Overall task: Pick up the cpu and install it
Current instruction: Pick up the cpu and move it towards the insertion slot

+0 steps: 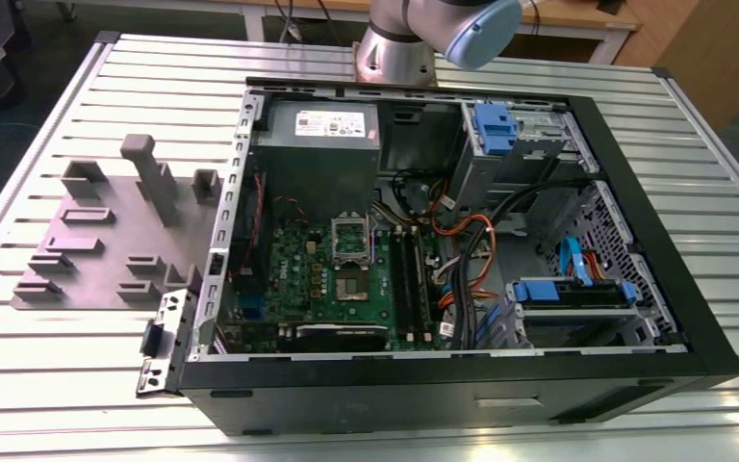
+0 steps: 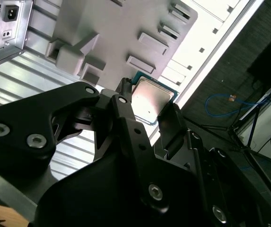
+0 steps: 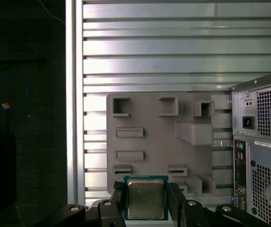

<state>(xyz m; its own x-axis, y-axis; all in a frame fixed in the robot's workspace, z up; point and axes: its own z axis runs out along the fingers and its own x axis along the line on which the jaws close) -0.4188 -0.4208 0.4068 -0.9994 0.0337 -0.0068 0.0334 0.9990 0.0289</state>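
Note:
The cpu (image 3: 146, 198) (image 2: 152, 100), a flat square chip with a silvery top and a thin dark rim, sits between my two black fingers in both wrist views. My gripper (image 3: 146, 202) (image 2: 148, 105) is shut on it, one finger on each of two opposite edges. It is held in the air above the grey plastic fixture (image 3: 159, 142) (image 2: 126, 28) (image 1: 113, 241), near the fixture's edge and clear of its surface. The open computer case (image 1: 472, 385) holds the green motherboard (image 1: 344, 279) with a metal-framed socket (image 1: 350, 236) near its middle.
The case lies on a slatted aluminium table (image 1: 62, 385), its rear panel (image 3: 263, 142) close beside the fixture. Cables, blue drive brackets (image 1: 569, 289) and a power supply (image 1: 324, 135) crowd the case. The arm's base (image 1: 402, 48) stands behind the case.

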